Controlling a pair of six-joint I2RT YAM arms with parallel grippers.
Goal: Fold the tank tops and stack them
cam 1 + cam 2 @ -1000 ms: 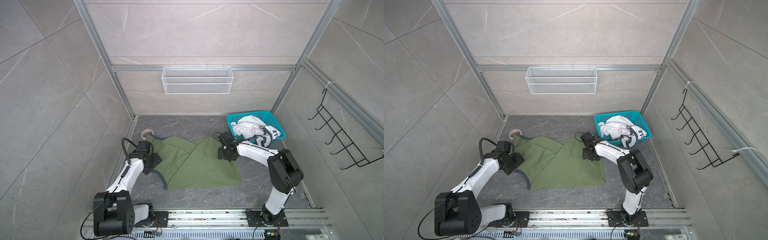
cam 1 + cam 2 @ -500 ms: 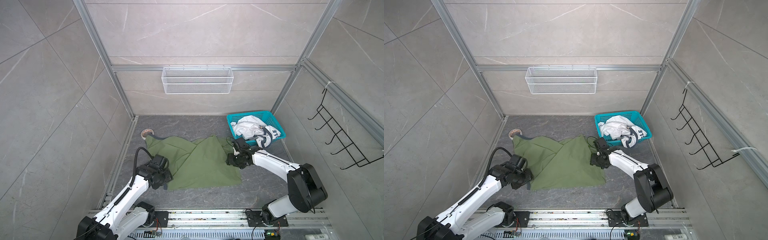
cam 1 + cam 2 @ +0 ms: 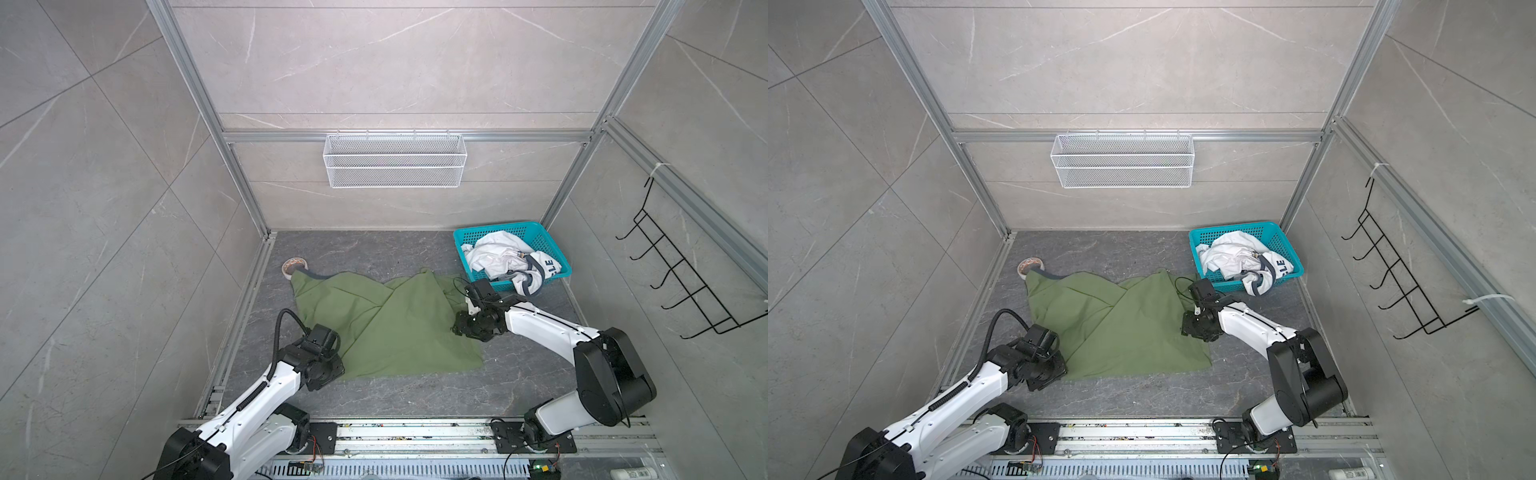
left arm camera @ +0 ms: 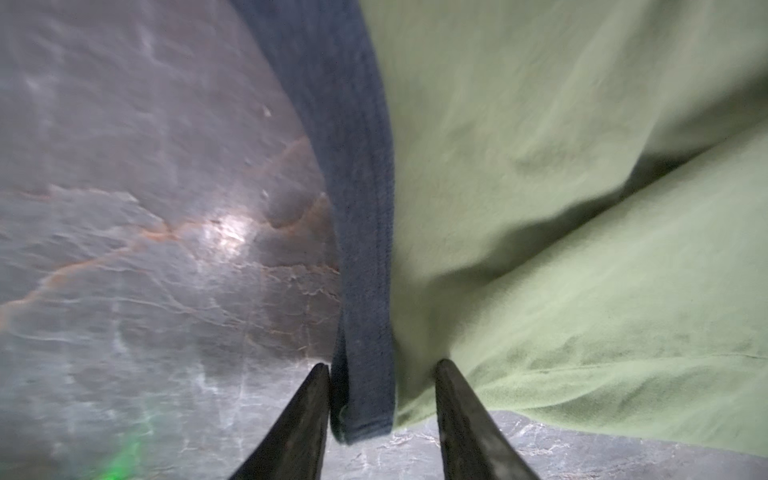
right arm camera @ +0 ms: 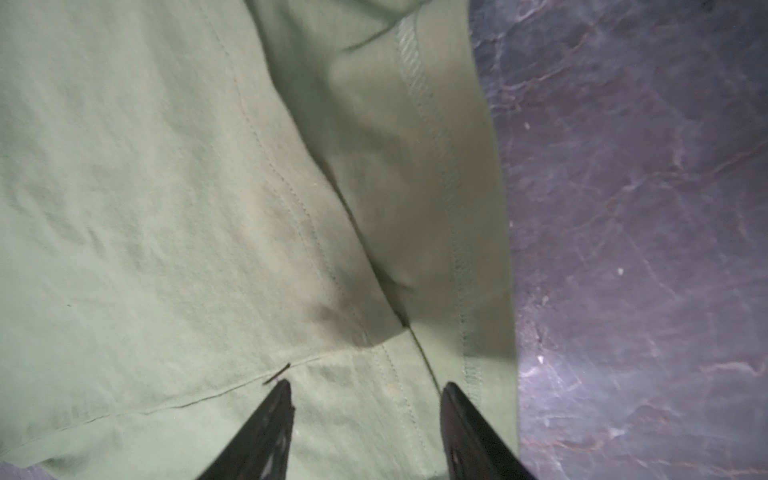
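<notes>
Left wrist: left gripper (image 4: 382, 363) jaws apart astride trim (image 4: 361, 208) of green top (image 4: 582, 208), no pinch yet. Right gripper (image 5: 368, 383) spread over hem (image 5: 436, 208). Green top rumpled on table (image 3: 374, 249); white top (image 3: 494, 257) in basket (image 3: 498, 232). 0 of 2 folded.

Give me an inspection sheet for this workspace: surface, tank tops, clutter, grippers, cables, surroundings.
Surface: dark veined table.
Job's things: olive green tank top spread, one side folded over; white tank top crumpled in teal basket, spilling over its rim.
Clutter: tape roll at the green top's far strap.
Grippers: left gripper open, astride that top's trimmed edge; right gripper open over its hem.
Cables: black hose loops off left arm; thin wire at right wrist.
Surroundings: white wire shelf on back wall; black hook rack on right wall.
</notes>
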